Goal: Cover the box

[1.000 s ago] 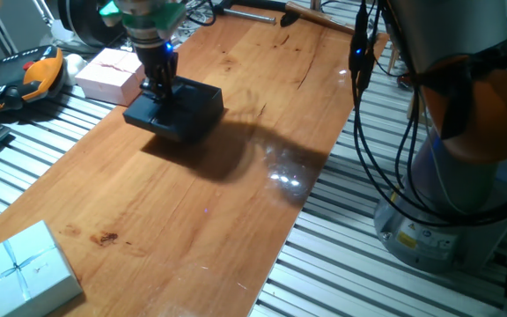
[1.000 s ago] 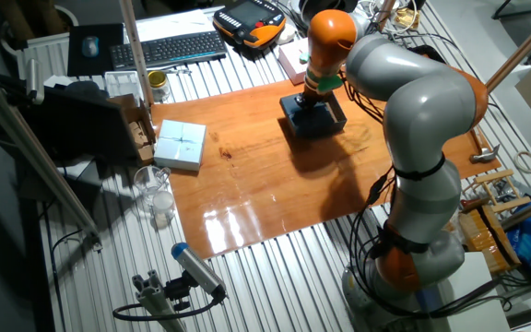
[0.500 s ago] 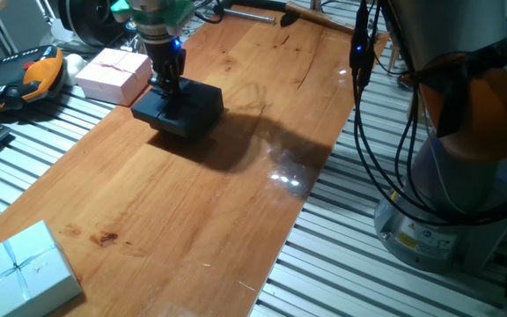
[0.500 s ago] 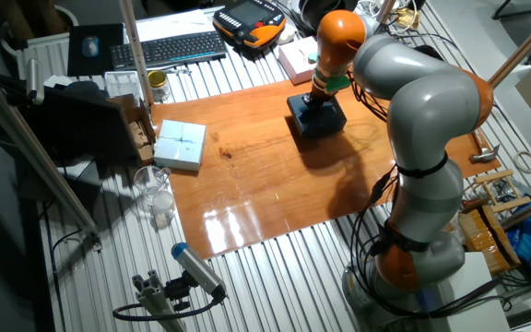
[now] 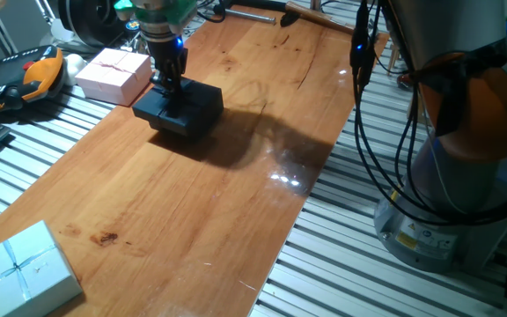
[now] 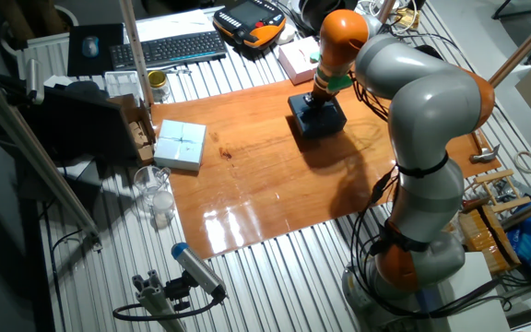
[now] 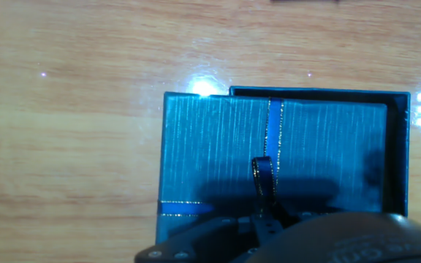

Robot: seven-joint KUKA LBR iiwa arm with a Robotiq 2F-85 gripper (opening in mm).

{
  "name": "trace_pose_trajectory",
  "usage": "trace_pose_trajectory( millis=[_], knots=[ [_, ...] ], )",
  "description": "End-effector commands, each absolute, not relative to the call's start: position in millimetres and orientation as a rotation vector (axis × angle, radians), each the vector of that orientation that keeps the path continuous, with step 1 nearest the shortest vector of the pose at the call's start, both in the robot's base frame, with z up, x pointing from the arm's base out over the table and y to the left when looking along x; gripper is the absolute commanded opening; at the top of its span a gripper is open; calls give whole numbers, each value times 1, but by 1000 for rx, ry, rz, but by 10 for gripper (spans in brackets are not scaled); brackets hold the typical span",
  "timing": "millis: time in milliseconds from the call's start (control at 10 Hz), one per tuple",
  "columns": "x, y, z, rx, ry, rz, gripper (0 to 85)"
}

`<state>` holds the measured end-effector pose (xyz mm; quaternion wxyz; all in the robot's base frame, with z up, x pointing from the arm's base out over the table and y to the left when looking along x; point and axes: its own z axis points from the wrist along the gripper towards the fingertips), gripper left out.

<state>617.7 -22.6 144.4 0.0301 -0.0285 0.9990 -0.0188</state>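
The black box [image 7: 398, 153] stands on the wooden table, and only its top and right rim show in the hand view. A dark lid [image 7: 218, 153] with a thin ribbon band and a small loop lies over it, shifted to the left of the box. My gripper [image 5: 167, 84] comes straight down on the lid [image 5: 197, 97] near its middle and is shut on it. In the fixed views, lid and box [image 5: 177, 124] read as one black block [image 6: 319, 118] under the gripper [image 6: 322, 96].
A pink ribboned box [image 5: 110, 73] sits just left of the black one, off the table's edge. A pale blue ribboned box [image 5: 20, 269] lies at the near left corner. A teach pendant [image 5: 25, 77], a keyboard [image 6: 171, 48] and a glass [image 6: 153, 189] stand around the table.
The gripper carried the tilted lid a little toward the far end of the table and held it over the box. It has barely moved in the last half second.
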Motion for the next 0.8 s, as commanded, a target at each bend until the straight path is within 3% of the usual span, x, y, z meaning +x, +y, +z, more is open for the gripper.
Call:
trace_pose_trajectory(
  millis=[0, 700],
  knots=[
    [618, -22, 144, -68, 3092, -49, 0],
    [618, -22, 144, -83, 3134, -15, 0]
  ],
)
